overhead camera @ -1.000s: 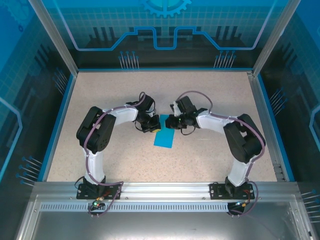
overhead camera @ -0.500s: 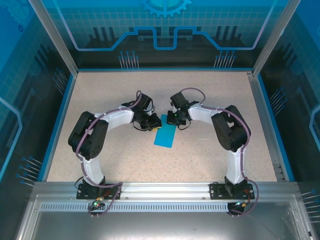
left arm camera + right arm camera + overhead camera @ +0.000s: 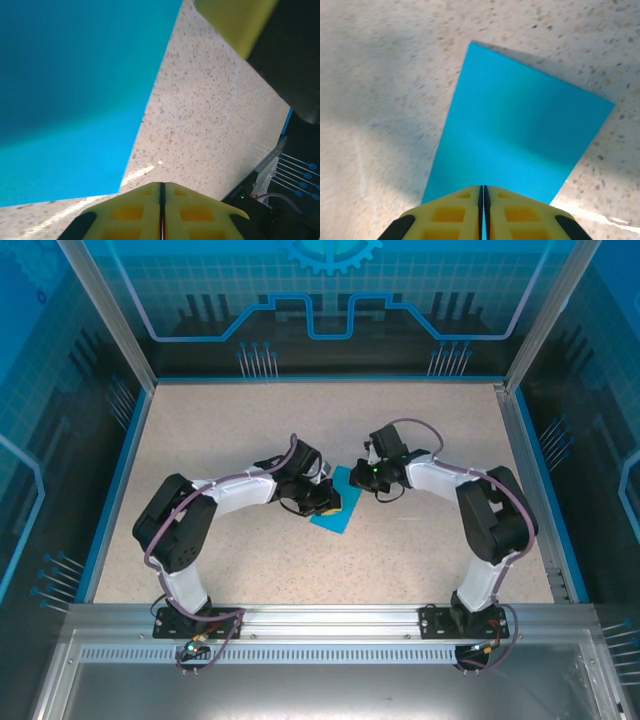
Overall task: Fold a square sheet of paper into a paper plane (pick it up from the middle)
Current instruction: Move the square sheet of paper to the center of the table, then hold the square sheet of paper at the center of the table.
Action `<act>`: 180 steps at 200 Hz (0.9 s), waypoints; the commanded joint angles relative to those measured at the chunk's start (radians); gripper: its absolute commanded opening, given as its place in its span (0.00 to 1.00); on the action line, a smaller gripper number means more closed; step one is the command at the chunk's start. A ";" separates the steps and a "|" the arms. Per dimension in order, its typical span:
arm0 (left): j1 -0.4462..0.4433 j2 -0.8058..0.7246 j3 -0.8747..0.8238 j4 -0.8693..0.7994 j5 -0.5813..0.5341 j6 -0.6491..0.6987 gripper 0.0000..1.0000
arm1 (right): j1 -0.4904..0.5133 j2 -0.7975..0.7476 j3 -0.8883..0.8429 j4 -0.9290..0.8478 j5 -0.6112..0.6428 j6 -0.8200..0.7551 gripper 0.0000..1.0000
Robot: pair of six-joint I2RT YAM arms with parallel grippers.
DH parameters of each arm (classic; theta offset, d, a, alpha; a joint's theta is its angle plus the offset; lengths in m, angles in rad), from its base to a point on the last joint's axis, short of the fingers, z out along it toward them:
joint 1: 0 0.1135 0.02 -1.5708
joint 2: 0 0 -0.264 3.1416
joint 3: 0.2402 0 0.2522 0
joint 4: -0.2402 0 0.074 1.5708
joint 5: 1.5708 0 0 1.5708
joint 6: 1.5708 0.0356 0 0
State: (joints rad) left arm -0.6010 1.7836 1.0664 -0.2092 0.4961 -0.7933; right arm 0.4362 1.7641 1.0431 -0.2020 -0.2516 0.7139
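The square sheet of paper (image 3: pixel 342 520) is cyan-blue and lies as a plain rectangle on the speckled table, slanted with its far end to the right. In the right wrist view the sheet of paper (image 3: pixel 520 130) stretches away from my right gripper (image 3: pixel 483 192), which is shut above it; cyan shows in the slit between the fingers. From above, the right gripper (image 3: pixel 362 478) sits at the sheet's far right end. My left gripper (image 3: pixel 330 502) hovers over the sheet's left side. Its yellow fingers meet at the left gripper (image 3: pixel 161 192), shut on nothing, just off a corner of the sheet (image 3: pixel 65 100).
A yellow finger of the right gripper (image 3: pixel 235 17) crosses the top of the left wrist view. Blue-trimmed walls (image 3: pixel 128 470) and clear panels fence the table. An aluminium rail (image 3: pixel 330 618) runs along the near edge by the arm bases.
Both arms shifted right. The left gripper opened briefly, shut again and moved over the sheet. The right gripper moved right, and the sheet's far end swung right with it.
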 commanded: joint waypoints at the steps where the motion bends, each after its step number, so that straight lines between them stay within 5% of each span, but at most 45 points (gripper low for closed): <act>1: -0.030 0.028 -0.033 0.066 0.032 -0.061 0.07 | -0.010 -0.046 -0.085 0.037 -0.125 -0.046 0.08; 47: -0.063 0.091 -0.018 0.047 -0.011 -0.094 0.00 | -0.002 -0.015 -0.139 0.068 -0.198 -0.044 0.00; 180: -0.072 0.152 -0.051 -0.006 -0.021 -0.065 0.00 | 0.015 0.107 -0.103 0.040 -0.213 -0.103 0.00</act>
State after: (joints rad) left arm -0.6594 1.9068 1.0302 -0.1665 0.4870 -0.8730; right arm 0.4572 1.8362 0.9249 -0.1402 -0.4595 0.6464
